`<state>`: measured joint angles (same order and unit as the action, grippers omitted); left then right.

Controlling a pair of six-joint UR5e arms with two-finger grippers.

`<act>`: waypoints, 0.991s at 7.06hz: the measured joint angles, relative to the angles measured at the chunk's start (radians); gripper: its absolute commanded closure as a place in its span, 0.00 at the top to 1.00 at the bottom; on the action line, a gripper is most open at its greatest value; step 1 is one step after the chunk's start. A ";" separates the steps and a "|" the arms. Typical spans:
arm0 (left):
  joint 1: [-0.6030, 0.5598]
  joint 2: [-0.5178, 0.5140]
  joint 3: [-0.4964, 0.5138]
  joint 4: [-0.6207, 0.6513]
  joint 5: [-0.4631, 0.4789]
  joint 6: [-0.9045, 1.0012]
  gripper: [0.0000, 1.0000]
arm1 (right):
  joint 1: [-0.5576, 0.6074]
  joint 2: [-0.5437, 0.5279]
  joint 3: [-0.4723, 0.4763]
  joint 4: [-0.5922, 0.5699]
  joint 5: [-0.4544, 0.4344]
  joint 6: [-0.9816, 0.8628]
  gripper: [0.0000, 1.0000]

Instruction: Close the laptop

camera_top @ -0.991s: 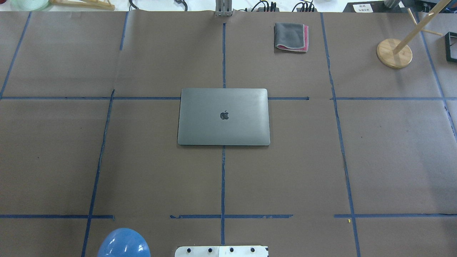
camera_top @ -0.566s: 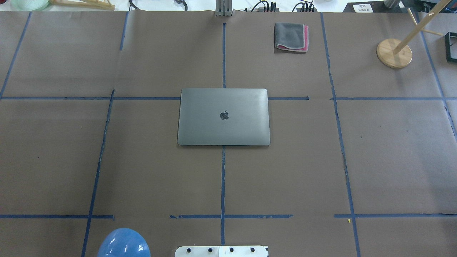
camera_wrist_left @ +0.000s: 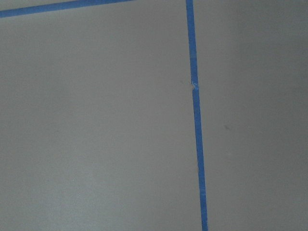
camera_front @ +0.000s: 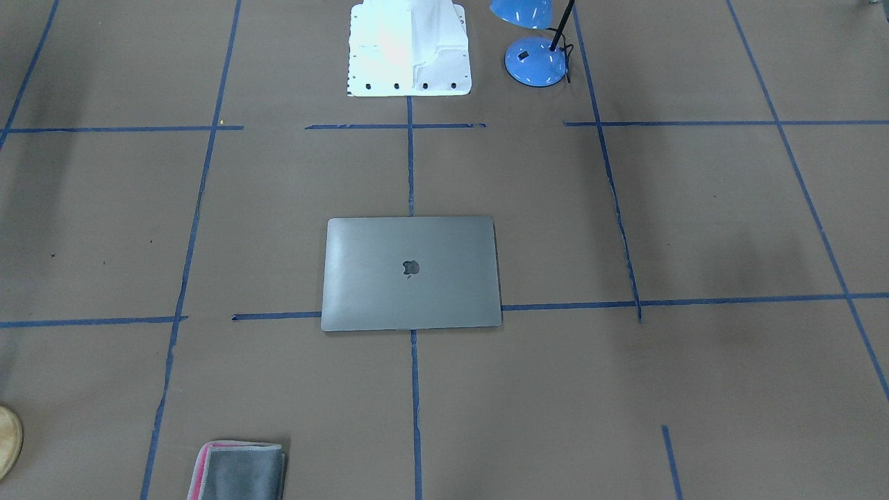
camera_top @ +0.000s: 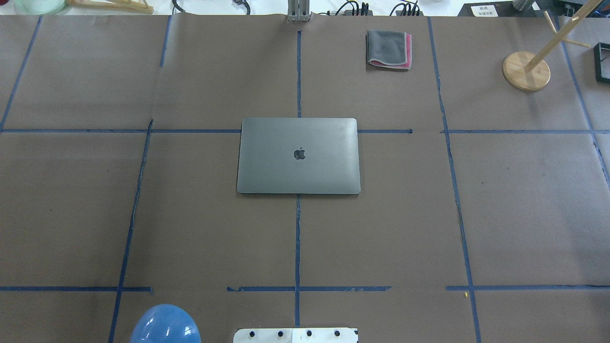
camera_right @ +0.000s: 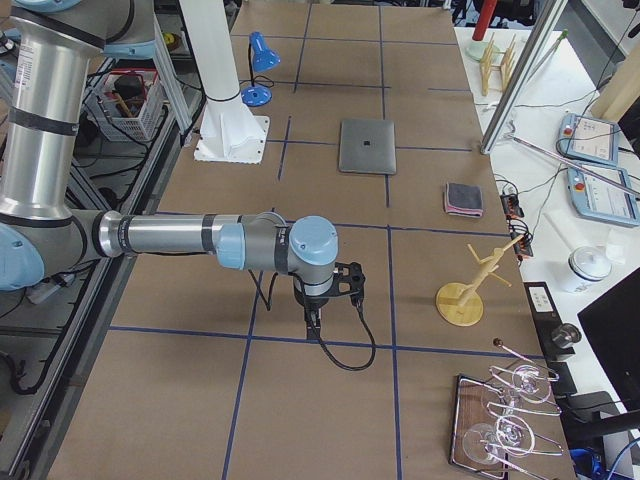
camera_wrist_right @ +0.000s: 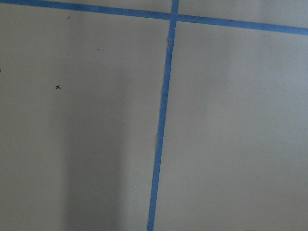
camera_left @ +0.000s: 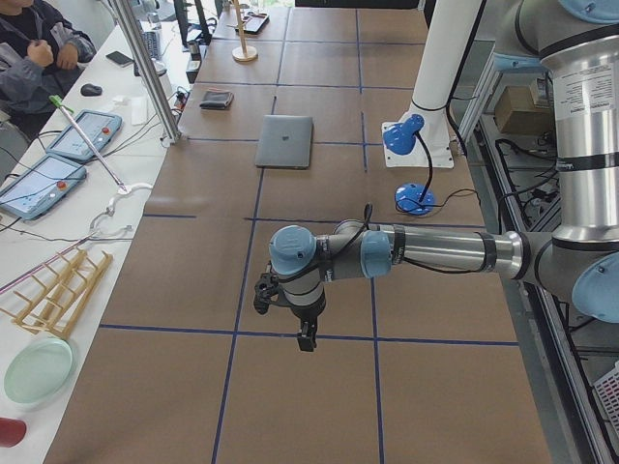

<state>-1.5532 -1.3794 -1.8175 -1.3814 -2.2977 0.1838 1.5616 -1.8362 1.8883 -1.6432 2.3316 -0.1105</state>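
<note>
Lid down, the laptop (camera_top: 299, 156) lies flat on the table (camera_top: 190, 224); left gripper (camera_left: 306, 340) and right gripper (camera_right: 312, 319) (grip unreadable from side views) hang well apart, best kept clear.

A brown paper tabletop (camera_top: 190, 228) is crossed by blue tape lines (camera_top: 297, 238). A blue desk lamp (camera_front: 535, 61) stands at one long edge, its round base flat on the paper. Well apart from the lamp, near the opposite edge, lies a folded grey-and-pink cloth (camera_top: 388, 49). Farther still from the lamp, beyond the cloth, a wooden peg stand (camera_top: 526, 71) rises from a round base. A black frame (camera_top: 603, 62) lies near it.
</note>
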 measured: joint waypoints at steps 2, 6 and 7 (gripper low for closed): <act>0.001 0.000 -0.007 -0.002 -0.001 0.000 1.00 | -0.001 0.000 0.000 -0.001 0.000 0.000 1.00; 0.001 0.000 -0.010 -0.002 -0.002 0.000 1.00 | -0.002 0.000 0.000 -0.001 0.002 0.000 1.00; 0.001 0.000 -0.010 -0.002 -0.002 0.000 1.00 | -0.001 0.000 0.000 -0.001 0.002 0.000 1.00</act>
<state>-1.5524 -1.3791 -1.8274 -1.3836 -2.2995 0.1841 1.5603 -1.8362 1.8878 -1.6444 2.3332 -0.1104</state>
